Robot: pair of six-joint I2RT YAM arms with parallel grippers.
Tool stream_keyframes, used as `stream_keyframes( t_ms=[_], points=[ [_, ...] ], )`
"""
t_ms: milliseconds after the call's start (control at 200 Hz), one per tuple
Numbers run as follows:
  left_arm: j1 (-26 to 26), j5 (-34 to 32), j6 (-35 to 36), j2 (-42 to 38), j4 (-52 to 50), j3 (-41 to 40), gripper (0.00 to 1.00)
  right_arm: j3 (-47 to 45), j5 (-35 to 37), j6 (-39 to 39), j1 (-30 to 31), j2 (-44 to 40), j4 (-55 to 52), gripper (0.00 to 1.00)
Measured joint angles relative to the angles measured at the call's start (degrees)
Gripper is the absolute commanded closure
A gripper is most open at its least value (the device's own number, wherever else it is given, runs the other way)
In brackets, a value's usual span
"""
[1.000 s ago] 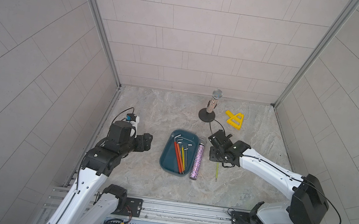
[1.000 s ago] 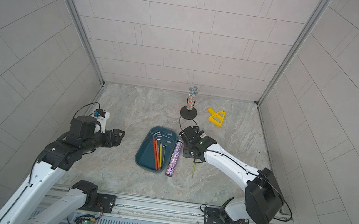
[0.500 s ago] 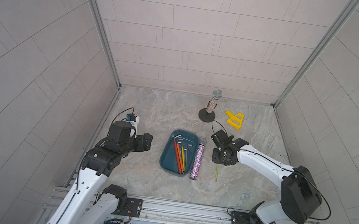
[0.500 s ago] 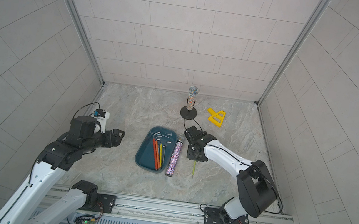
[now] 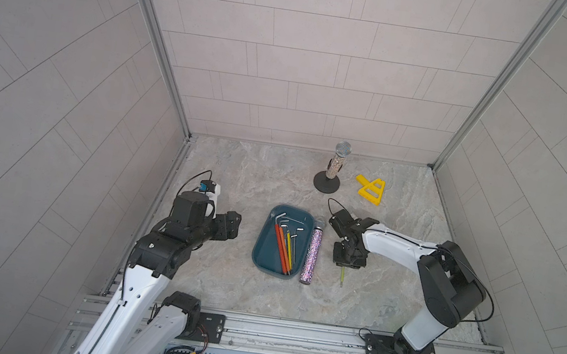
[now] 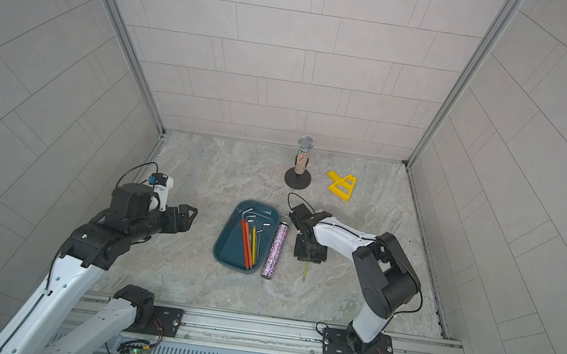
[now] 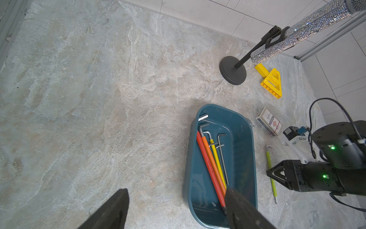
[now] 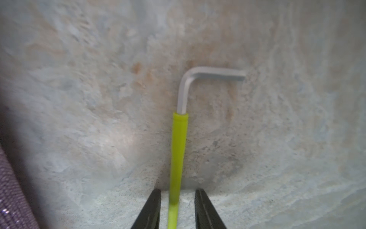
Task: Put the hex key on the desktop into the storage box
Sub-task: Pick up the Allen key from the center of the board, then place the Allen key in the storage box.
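Observation:
A hex key [image 8: 178,148] with a yellow-green sleeve lies flat on the marble desktop, right of the glittery microphone; both top views show its end [image 5: 342,277] [image 6: 305,271]. My right gripper [image 8: 177,191] points down over it. Its jaws straddle the sleeve with a small gap on each side, so it is open and not gripping. The dark teal storage box [image 5: 265,243] [image 7: 245,158] sits at mid-table and holds several hex keys [image 5: 283,245]. My left gripper [image 7: 177,191] hovers left of the box, open and empty, as a top view [image 5: 233,225] also shows.
A purple glittery microphone [image 5: 312,253] lies along the box's right side, close to my right gripper. Another microphone stands on a black stand [image 5: 334,166] at the back. A yellow plastic piece [image 5: 370,190] lies near it. A small patterned card box [image 7: 269,122] sits beyond the right arm.
My right gripper has swung to point down over the hex key and its jaws have narrowed around the sleeve. The left arm has not moved.

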Motion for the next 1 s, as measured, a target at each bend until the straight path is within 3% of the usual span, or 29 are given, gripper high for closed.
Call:
stream_keyframes(
  t_ms=[395, 610, 776, 1001],
  points=[
    [0.0, 0.0, 0.0, 0.0, 0.0, 0.0, 0.17, 0.8, -0.6, -0.6, -0.1, 0.5, -0.2, 1.00],
    [0.0, 0.0, 0.0, -0.1, 0.0, 0.0, 0.16, 1.5, 2.1, -0.5, 0.1, -4.7, -2.4, 1.00],
    [0.0, 0.0, 0.0, -0.1, 0.0, 0.0, 0.16, 7.3, 4.3, -1.0, 3.5, -11.2, -2.2, 1.00],
    [0.0, 0.0, 0.0, -0.1, 0.0, 0.0, 0.17, 19.7, 3.8, -2.7, 11.4, -7.1, 0.0, 1.00]
  ],
)
